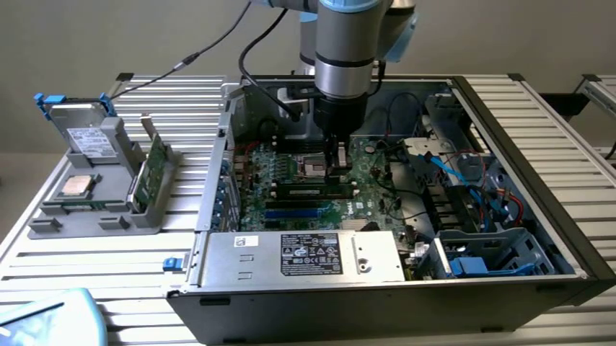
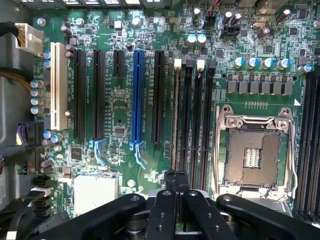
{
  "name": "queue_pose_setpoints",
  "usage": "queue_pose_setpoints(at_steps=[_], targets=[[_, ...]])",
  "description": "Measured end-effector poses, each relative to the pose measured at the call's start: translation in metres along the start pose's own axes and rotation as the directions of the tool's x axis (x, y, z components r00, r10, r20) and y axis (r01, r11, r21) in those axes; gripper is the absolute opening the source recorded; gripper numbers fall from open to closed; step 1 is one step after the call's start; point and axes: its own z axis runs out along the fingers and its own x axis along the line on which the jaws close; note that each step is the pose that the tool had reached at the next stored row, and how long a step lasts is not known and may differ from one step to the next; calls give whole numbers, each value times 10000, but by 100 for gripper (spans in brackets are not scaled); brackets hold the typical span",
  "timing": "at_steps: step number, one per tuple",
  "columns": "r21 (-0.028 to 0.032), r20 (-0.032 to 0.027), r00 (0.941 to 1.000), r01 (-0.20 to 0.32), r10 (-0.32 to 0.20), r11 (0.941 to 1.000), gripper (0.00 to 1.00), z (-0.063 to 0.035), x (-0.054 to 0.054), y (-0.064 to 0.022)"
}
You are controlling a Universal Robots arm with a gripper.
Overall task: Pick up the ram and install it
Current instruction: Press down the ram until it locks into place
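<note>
The ram (image 1: 310, 192), a long dark-green stick with black chips, stands on edge in a black memory slot on the motherboard (image 1: 371, 169) inside the open computer case. In the wrist view the ram (image 2: 175, 120) appears edge-on as a thin pale strip in the slot beside the white latch (image 2: 177, 63). My gripper (image 1: 337, 171) hangs straight down over the end of the stick at the exterior view's right. The gripper (image 2: 176, 175) is shut, its fingertips pressed together with nothing between them, directly above the stick's top edge. Whether they touch it I cannot tell.
Empty black memory slots (image 2: 200, 120) and an open processor socket (image 2: 250, 150) lie beside the ram. A blue slot (image 2: 137, 95) and black card slots sit further off. The power supply (image 1: 308, 256) fills the case's front. A grey stand (image 1: 97, 194) outside holds a green card (image 1: 149, 173).
</note>
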Motion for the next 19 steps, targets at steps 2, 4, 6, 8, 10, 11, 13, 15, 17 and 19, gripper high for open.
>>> queue_pose_setpoints(at_steps=[2,4,6,8,10,11,13,15,17,19], targets=[[-8,18,10000,1,-1,10000,11,25,0,-5],[-25,29,10000,3,-3,10000,11,45,0,-10],[-45,31,10000,4,-4,10000,11,61,2,-14],[-52,49,10000,4,-4,10000,11,75,1,-16],[-68,51,10000,7,-6,10000,11,76,2,-16],[-70,56,10000,6,-6,10000,11,75,2,-16],[-67,78,10000,6,-6,10000,11,64,2,-5],[-83,76,10000,8,-8,10000,11,48,2,22],[-114,81,10000,11,-10,9999,11,43,2,56],[-153,81,10000,14,-13,9999,11,41,1,98]])
